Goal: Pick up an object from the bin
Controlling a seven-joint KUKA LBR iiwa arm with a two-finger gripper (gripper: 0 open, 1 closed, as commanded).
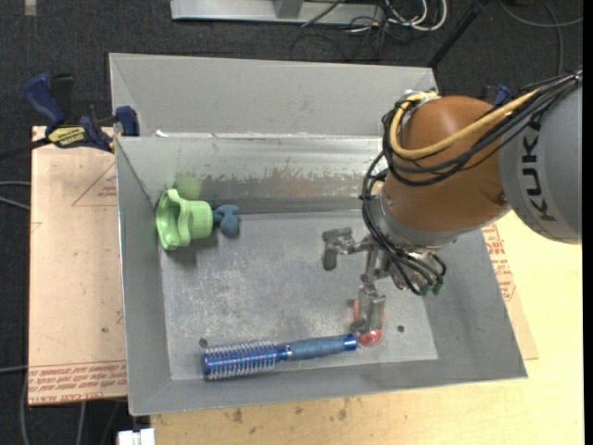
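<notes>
My gripper (353, 280) hangs over the right half of the bin floor, below the arm's orange cover. It stands open, one finger (334, 246) pointing left and the other (369, 310) pointing toward the front, with nothing between them. A blue hairbrush (274, 353) lies along the front wall, bristle head to the left and handle end to the right. A small red thing (371, 337) sits at that handle end, just under the front fingertip; whether they touch I cannot tell.
A light green plastic piece (181, 219) lies in the back left corner with a small blue thing (227, 221) right beside it. The arm and its cables cover the bin's right side.
</notes>
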